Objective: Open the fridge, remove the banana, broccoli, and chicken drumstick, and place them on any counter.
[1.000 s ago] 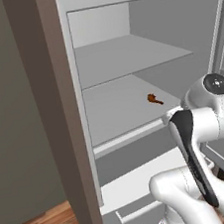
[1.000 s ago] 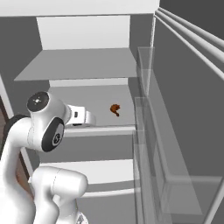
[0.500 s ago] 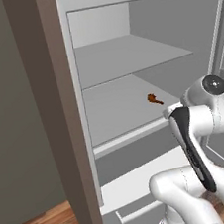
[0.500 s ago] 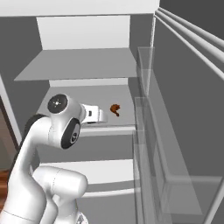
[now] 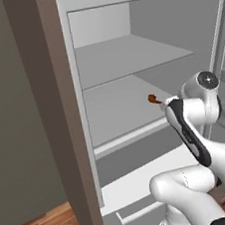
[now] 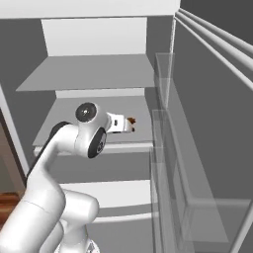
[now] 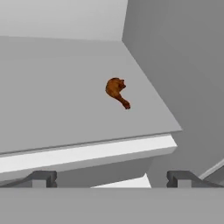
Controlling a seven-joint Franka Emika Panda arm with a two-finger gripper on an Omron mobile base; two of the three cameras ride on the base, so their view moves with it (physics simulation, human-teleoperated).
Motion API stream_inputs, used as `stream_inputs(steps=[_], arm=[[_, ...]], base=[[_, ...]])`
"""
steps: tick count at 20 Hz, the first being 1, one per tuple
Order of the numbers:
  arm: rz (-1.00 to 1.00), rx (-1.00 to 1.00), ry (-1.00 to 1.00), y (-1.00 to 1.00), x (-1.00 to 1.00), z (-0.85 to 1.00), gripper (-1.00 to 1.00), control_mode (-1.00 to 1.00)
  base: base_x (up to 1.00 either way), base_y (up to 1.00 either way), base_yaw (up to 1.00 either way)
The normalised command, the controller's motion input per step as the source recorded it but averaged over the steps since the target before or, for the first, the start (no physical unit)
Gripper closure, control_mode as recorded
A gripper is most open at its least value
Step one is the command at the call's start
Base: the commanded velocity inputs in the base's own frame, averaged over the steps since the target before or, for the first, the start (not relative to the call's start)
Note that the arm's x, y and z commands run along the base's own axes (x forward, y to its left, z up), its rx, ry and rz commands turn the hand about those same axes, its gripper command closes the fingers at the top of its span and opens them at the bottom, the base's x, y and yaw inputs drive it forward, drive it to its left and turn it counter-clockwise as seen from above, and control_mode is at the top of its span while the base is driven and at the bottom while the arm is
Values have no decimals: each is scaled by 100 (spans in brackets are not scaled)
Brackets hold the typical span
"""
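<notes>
Hand view shows our gripper [image 7: 109,177] with jaws spread wide and empty, short of the fridge [image 7: 87,151] shelf; the chicken drumstick [image 7: 117,91] lies further in, near the right wall; we risk nudging it deeper if we come in low.

Arm [image 5: 204,182]: glossy white rounded shells, dark joint bands
Joint cap [image 6: 87,112]: round, dark grey
End effector [image 7: 111,178]: two small dark fingertips
</notes>
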Motion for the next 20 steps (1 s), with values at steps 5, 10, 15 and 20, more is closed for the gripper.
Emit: stream_inputs(steps=[5, 10, 15, 20], arm=[[0, 0, 0, -5, 51, -30, -100, -100], [0, 0, 0, -3, 54, -19, -100, -100], [0, 0, 0, -8, 54, -16, -100, -100], [0, 0, 0, -11, 44, -19, -100, -100]], base=[[0, 0, 0], [0, 0, 0], [0, 0, 0], [0, 0, 0]])
